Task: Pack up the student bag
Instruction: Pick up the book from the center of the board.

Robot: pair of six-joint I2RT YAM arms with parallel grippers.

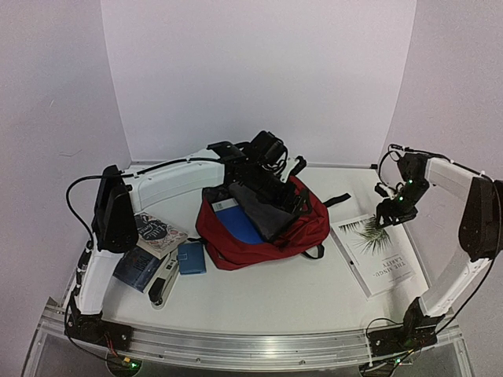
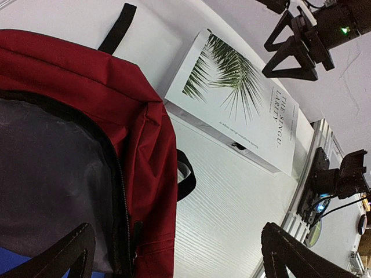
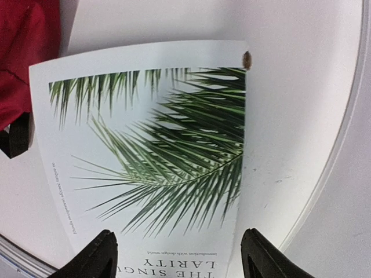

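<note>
Holding a blue book [image 1: 236, 223], the student bag [image 1: 295, 234] gapes; left pincer [image 2: 178, 237], right pincer [image 3: 179, 234] wide.

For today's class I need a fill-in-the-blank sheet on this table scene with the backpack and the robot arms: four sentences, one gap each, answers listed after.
1. The open student bag is made of ____ fabric.
2. The white book beside the bag shows a ____ leaf on its cover.
3. The right gripper hovers above the white book with its jaws ____.
4. A flat item lying inside the bag is coloured ____.

Missing words: red; palm; open; blue.
</note>
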